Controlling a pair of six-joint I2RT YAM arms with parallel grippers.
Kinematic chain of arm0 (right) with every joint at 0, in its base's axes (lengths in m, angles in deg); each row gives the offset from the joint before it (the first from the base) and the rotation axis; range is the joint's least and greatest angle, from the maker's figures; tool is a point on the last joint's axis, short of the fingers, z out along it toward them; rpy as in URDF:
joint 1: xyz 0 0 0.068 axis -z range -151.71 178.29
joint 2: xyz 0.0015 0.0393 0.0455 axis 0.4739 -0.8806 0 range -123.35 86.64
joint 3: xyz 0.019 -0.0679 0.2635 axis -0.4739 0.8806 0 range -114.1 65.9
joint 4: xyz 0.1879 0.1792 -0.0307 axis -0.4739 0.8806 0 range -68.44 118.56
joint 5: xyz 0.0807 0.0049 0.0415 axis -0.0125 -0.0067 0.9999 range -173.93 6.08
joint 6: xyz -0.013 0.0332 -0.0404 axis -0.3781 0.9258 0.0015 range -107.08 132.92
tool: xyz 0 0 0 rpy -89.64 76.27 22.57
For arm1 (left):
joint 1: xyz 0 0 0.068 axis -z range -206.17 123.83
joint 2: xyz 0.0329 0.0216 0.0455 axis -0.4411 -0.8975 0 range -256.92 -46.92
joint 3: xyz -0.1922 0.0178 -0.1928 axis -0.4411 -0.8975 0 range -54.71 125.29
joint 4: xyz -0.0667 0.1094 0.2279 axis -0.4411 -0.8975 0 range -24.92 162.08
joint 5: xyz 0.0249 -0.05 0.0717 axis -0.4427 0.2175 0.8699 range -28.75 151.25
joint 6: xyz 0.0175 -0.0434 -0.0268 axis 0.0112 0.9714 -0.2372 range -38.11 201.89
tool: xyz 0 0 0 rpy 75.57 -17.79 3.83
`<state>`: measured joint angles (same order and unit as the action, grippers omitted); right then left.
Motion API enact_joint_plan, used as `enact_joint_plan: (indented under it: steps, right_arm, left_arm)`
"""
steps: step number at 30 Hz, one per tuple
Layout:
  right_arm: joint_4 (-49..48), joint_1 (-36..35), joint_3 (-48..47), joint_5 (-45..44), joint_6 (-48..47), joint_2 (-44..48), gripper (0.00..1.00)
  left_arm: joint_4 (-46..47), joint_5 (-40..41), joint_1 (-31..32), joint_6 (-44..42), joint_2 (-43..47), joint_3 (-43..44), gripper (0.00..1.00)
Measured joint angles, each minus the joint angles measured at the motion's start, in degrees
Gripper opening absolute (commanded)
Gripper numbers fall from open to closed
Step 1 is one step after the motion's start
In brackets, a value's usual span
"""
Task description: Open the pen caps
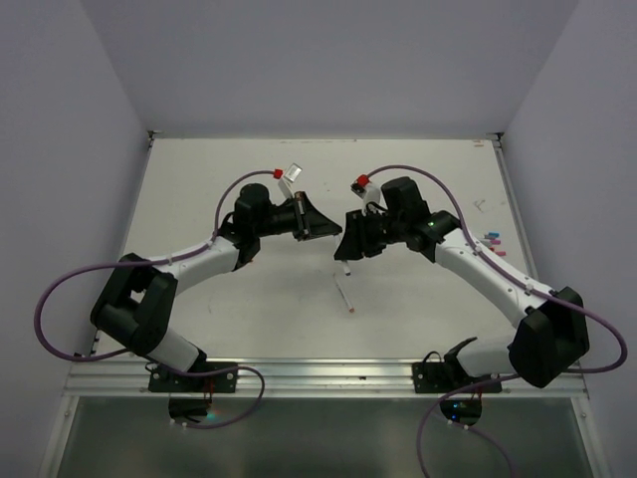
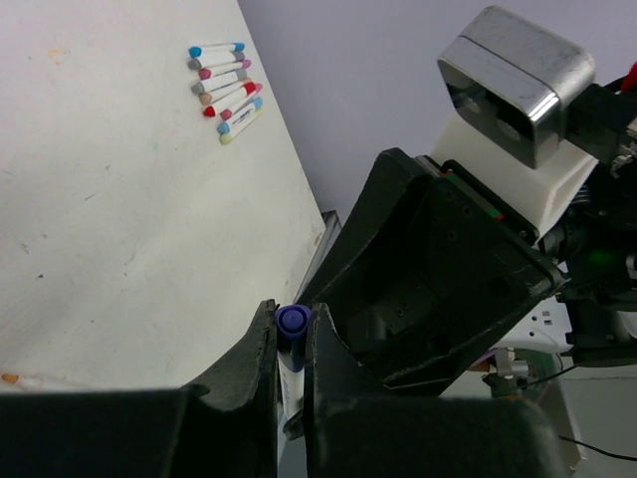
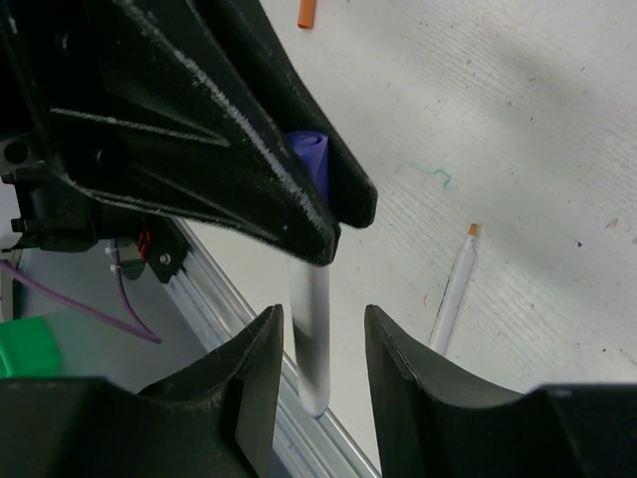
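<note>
My left gripper (image 2: pixel 294 331) is clamped tight on the purple pen cap (image 2: pixel 293 319). My right gripper (image 3: pixel 320 321) stands parted, with the pen body (image 3: pixel 311 294) between its 2 fingers, ungripped.

Left jaws tight, right seemingly apart.

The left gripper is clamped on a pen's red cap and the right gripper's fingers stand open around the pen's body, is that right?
Not red: the left wrist view shows a purple cap. The left gripper is clamped on it, and the right gripper stands open around the pen's body.
</note>
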<state>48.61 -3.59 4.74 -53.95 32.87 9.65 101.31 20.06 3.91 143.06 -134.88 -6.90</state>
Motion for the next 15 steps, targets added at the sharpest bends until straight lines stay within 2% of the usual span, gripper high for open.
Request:
enact_joint_plan:
  steps: [2,7,12,15]
  right_arm:
    - [-0.8,0.0,-0.2,0.0,0.0,-1.0,0.39]
    - [-2.4,-0.2,-1.0,1.3,0.3,-3.1,0.0]
    - [-2.6,-1.4,-1.3,-1.5,0.5,-3.9,0.0]
    - [-1.7,-4.9,-1.8,-11.7,0.5,-4.3,0.0]
  left_arm:
    - [1.2,0.0,0.0,1.1,0.0,-0.3,0.0]
    - [1.6,1.2,-0.1,1.9,0.0,-0.7,0.0]
    - [-0.8,4.2,0.0,1.1,0.2,-0.7,0.0]
    - [-6.5,7.8,0.3,-1.4,0.3,1.2,0.0]
